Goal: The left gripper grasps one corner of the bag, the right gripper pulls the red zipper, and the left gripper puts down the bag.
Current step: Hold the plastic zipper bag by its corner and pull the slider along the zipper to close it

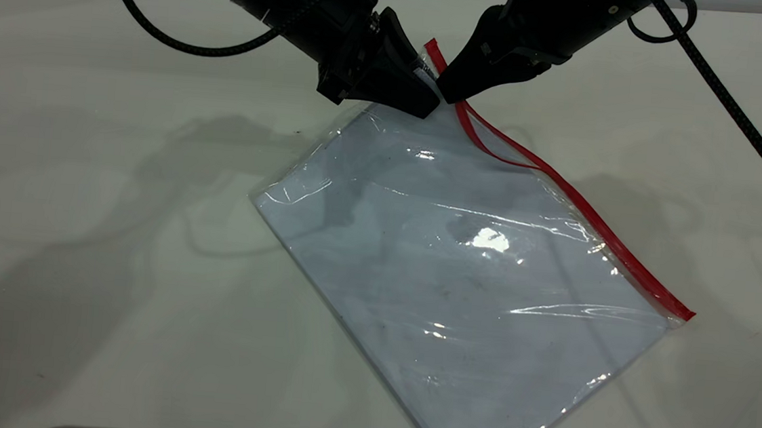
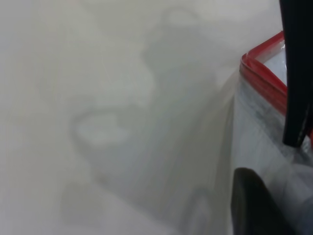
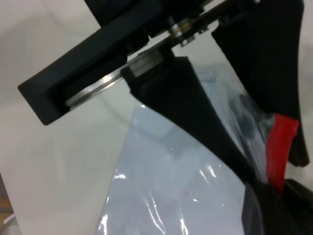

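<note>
Across the middle of the tabletop we saw the bag, a large clear pouch lying at a slant, glossy and creased, with pale blue-white sheets showing through the plastic. Its far end was raised off the surface while the near end ran to the front edge of the exterior view. The red zipper ran along the long edge on the right-arm side; near the raised end its two red tracks stood apart, so the mouth was partly open there, and farther down they lay together to the red end at the other corner. A short red end stuck up between the two arms.

We found the left gripper coming down from the upper left, its broad wedge jaws closing on the corner of the bag. The right gripper slanted in from the upper right, its narrow tip right against the red strip just beside the left one. We could not tell whether its fingers had closed on the slider, which was hidden.
</note>
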